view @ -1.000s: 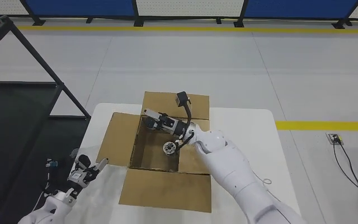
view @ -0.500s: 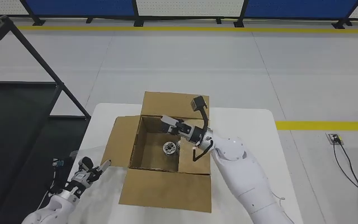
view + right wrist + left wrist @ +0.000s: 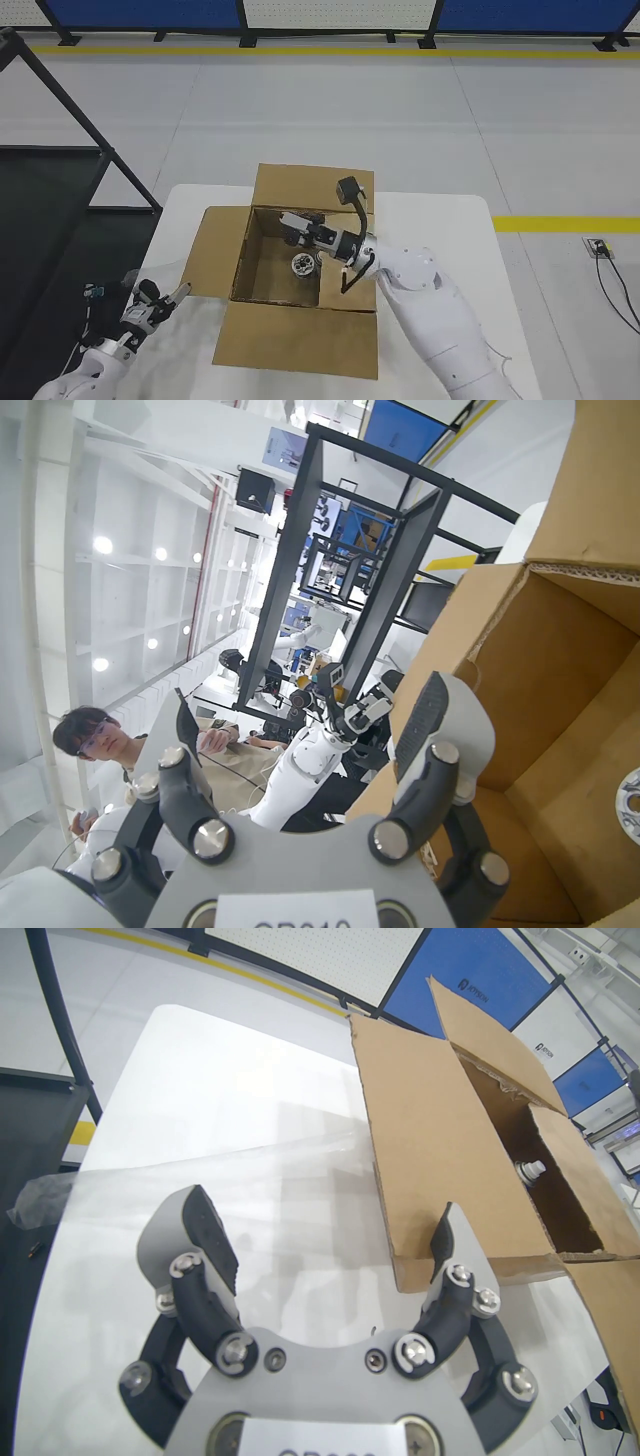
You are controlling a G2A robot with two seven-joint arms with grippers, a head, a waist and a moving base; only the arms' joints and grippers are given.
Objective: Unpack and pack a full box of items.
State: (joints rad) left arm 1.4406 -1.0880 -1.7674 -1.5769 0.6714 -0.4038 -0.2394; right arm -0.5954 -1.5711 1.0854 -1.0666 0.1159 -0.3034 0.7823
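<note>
Hovering open and empty over the cardboard box's [image 3: 300,342] 12 o'clock side, our right gripper [image 3: 291,223] is near a round white item [image 3: 301,264] inside. Our left gripper [image 3: 158,291], also open, sits at the table's [image 3: 440,230] 8 o'clock.

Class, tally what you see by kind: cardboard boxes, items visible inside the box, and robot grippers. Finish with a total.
Cardboard box: 1
Items in the box: 2
Grippers, left gripper and right gripper: 2
Total: 5
</note>
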